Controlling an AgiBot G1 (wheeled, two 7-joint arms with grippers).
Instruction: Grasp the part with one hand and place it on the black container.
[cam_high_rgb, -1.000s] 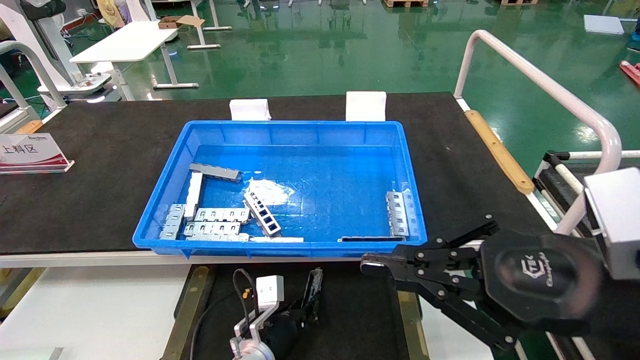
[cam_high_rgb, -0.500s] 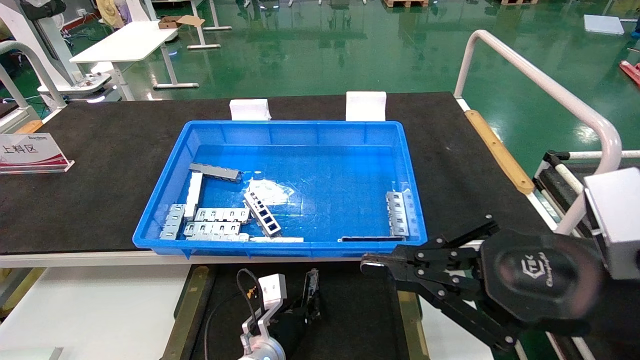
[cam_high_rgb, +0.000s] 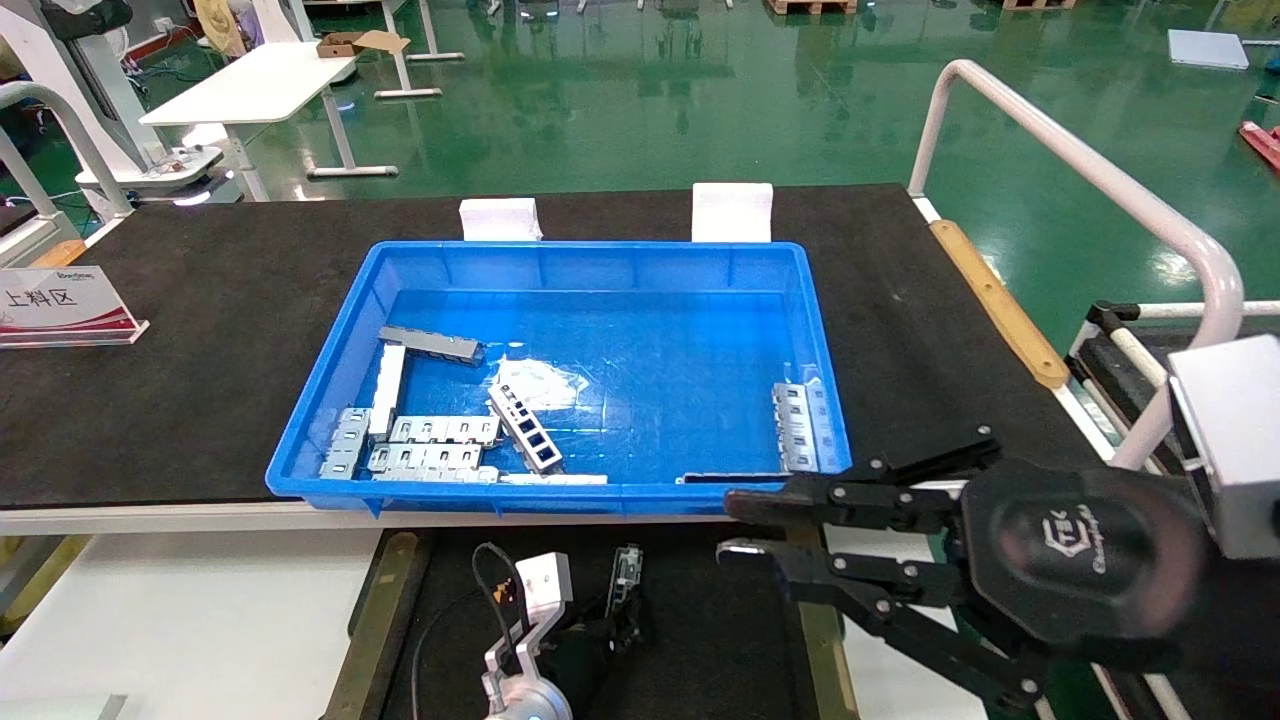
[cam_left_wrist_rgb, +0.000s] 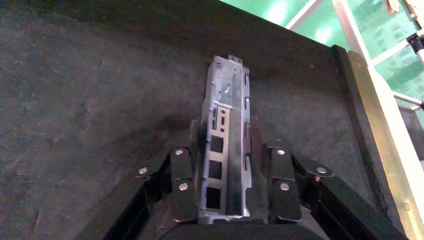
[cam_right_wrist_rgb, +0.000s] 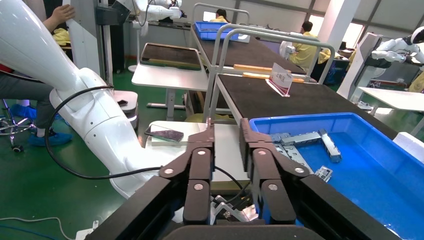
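Note:
The part (cam_high_rgb: 627, 572), a narrow silvery trough with rectangular cutouts, is being let go by my left gripper (cam_high_rgb: 612, 628) at the black container (cam_high_rgb: 710, 630), which has olive-brass strips along both sides. In the left wrist view my left gripper (cam_left_wrist_rgb: 227, 147) is opening around the part (cam_left_wrist_rgb: 227, 97), whose far end points down toward the black container's matte surface (cam_left_wrist_rgb: 100, 100). I cannot tell whether it touches. My right gripper (cam_high_rgb: 738, 528) hovers at the blue bin's near right corner, fingers a little apart and empty. It is also open in the right wrist view (cam_right_wrist_rgb: 225, 137).
The blue bin (cam_high_rgb: 560, 497) on the black table mat holds several more metal parts and plates (cam_high_rgb: 430, 440). A white rail (cam_high_rgb: 1080, 170) and a wooden strip (cam_high_rgb: 995, 300) run along the right. A sign (cam_high_rgb: 60, 305) stands at the left.
My right gripper's fingers have parted from shut to slightly open. My left gripper has shifted a little and is opening around the part.

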